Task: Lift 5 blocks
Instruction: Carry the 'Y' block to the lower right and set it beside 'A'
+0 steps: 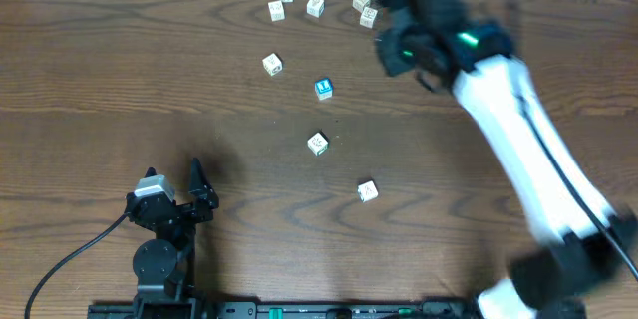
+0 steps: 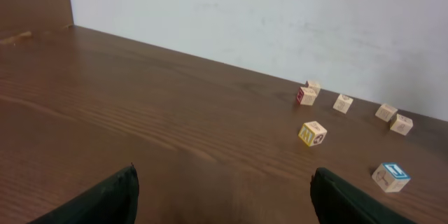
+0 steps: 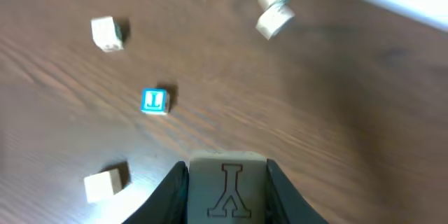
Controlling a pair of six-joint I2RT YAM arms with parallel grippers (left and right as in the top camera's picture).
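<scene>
Grips one block (image 3: 227, 197) in right tool (image 3: 226, 176); holds left tool (image 2: 224, 199) wide open, empty, well apart from loose blocks (image 1: 322, 87).

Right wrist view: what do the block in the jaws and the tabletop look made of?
The gripped block looks like pale unfinished wood, matte, with a letter outlined on its face; blur hides any grain. The table looks like dark brown wood or wood-look laminate: streaky grain lines and a slight sheen. I cannot tell which.
</scene>
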